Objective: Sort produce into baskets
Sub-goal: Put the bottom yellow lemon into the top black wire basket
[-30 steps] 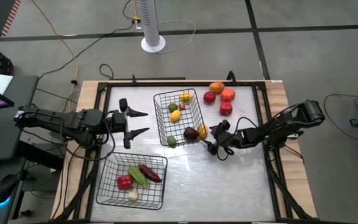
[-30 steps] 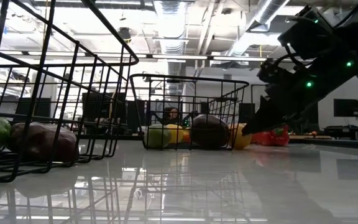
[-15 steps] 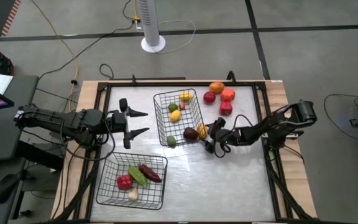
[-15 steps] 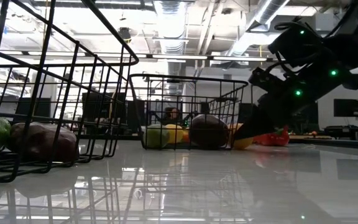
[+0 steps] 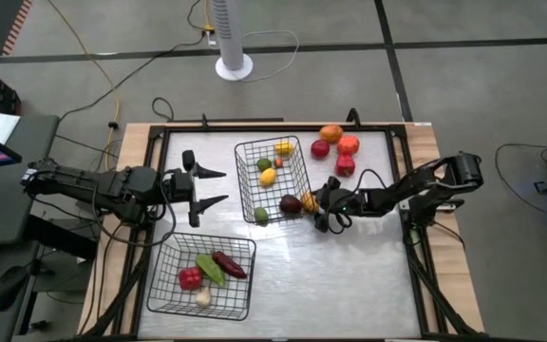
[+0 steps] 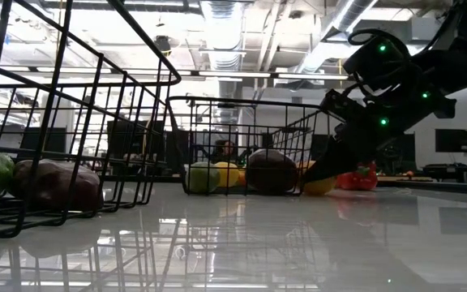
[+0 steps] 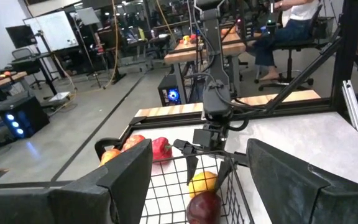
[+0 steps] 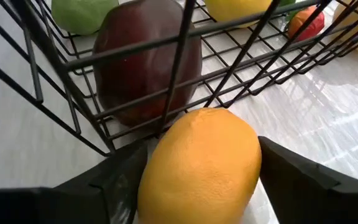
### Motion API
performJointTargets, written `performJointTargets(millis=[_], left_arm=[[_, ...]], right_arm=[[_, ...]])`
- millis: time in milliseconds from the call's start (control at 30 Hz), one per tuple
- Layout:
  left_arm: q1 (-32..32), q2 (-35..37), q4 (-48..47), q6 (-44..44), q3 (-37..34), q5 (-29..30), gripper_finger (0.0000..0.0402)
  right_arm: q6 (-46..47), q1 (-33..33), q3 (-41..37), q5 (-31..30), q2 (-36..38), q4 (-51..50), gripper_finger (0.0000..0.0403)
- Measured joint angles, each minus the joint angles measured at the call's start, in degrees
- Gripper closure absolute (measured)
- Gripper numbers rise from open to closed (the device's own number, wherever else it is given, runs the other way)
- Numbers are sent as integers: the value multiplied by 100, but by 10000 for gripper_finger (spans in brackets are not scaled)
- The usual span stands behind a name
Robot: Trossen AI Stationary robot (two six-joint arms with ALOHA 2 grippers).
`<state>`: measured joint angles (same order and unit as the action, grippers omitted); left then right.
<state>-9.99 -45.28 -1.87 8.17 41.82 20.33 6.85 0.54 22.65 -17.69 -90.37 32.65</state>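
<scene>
A yellow-orange fruit (image 5: 308, 200) lies on the table against the outside of the right wall of the far wire basket (image 5: 273, 180). It also shows in the right wrist view (image 8: 197, 165). My right gripper (image 5: 319, 205) is open and low over the table, with one finger on each side of this fruit. I cannot tell whether the fingers touch it. Inside the basket, a dark maroon fruit (image 8: 148, 62) lies just behind the wall. My left gripper (image 5: 224, 186) is open and empty, left of the far basket.
The far basket also holds yellow, green and small red pieces. The near basket (image 5: 202, 275) at the front left holds red, green, maroon and white pieces. Several red and orange fruits (image 5: 335, 149) lie at the table's far right. Bare table lies in front of my right gripper.
My right gripper has hardly moved and is still at the yellow-orange fruit beside the far basket. Its fingers now stand on either side of the fruit. The fruit has stayed where it was.
</scene>
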Motion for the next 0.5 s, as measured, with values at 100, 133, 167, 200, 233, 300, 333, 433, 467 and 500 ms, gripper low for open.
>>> performJointTargets(millis=[100, 133, 167, 200, 233, 300, 333, 433, 467, 500], left_arm=[[1, 0, -1, 19, 0, -1, 152], [1, 0, -2, 19, 0, -1, 152], [-1, 0, -2, 17, 0, -1, 152], [1, 2, -2, 15, 0, -1, 152], [-1, 0, -2, 15, 0, -1, 152], [-1, 2, -9, 13, 0, -1, 152], [0, 0, -15, 13, 0, -1, 152], [-1, 0, -26, 13, 0, -1, 152], [1, 0, -29, 13, 0, -1, 152], [1, 0, -40, 13, 0, -1, 152]], right_arm=[[-2, -13, 0, -2, 1, -19, 104], [3, -13, 0, 0, 3, -21, 104], [9, -13, 0, -2, 3, -23, 104], [15, -13, 0, -2, 3, -25, 104], [17, -13, 0, -2, 3, -29, 104], [51, -21, 1, -2, 5, -59, 103], [73, -31, 3, -3, 9, -96, 103], [188, -88, 11, -42, 67, -303, 103], [225, -99, 11, -49, 93, -374, 103], [260, -103, 11, -55, 130, -448, 103]])
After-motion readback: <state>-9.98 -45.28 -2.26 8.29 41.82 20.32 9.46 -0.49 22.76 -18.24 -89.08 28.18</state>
